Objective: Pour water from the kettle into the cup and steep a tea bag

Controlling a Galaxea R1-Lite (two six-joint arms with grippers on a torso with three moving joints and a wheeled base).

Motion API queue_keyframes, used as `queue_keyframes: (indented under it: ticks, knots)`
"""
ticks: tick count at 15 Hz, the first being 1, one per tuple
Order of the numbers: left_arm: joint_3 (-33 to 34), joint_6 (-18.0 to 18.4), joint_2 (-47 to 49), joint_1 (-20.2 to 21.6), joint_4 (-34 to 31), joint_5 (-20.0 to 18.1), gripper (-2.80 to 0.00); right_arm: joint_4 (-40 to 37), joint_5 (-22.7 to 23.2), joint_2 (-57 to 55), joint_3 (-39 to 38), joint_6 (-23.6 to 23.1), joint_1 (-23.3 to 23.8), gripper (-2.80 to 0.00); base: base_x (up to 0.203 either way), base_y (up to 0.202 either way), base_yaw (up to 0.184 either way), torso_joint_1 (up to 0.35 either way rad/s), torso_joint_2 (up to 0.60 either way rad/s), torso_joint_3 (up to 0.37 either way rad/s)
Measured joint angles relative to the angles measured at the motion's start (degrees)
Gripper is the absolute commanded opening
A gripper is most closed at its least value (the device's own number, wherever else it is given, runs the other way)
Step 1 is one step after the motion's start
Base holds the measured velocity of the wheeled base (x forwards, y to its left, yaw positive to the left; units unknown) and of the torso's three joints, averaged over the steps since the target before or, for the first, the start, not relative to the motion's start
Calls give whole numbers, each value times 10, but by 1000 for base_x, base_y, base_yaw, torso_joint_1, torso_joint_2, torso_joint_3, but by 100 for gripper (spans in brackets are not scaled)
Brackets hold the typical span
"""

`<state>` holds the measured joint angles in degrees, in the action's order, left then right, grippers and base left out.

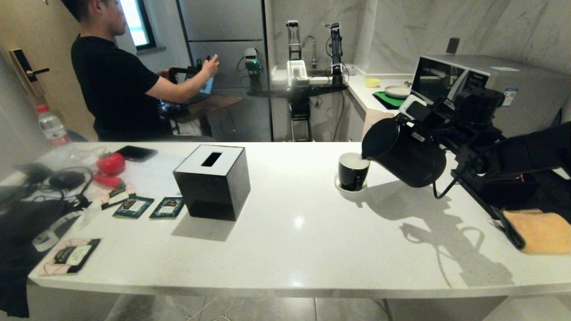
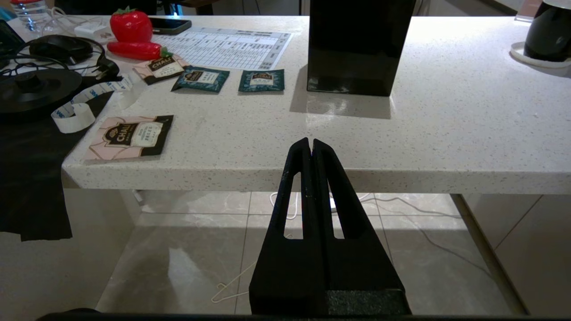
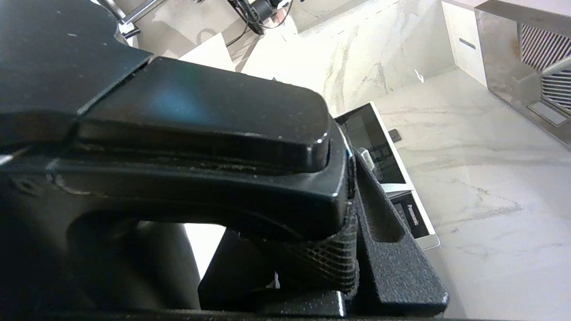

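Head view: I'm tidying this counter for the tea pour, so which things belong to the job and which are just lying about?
In use:
- matte black electric kettle, tilted, held by right gripper
- glossy black cup on white saucer

Lying about:
- black cube tissue box
- teal sachets
- red strawberry toy
- orange cloth

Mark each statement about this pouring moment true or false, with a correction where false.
1. The kettle is tilted, spout over the cup. True.
2. The left hand grips a sachet. False: it is shut on nothing, below the counter edge.
3. The cup stands on a saucer. True.
4. The tissue box lies on its side. False: it stands upright, slot on top.
5. The right hand is closed on the kettle's handle. True.
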<state>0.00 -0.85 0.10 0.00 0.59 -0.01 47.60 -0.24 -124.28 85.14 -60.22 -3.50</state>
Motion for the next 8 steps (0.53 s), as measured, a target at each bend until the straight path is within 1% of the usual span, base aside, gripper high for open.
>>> queue_keyframes:
  ticks: [8]
  knots:
    - [0,0,0,0,0,0,-280,-1,0,0,0,0,3,-280,0,0,0,0,0,0]
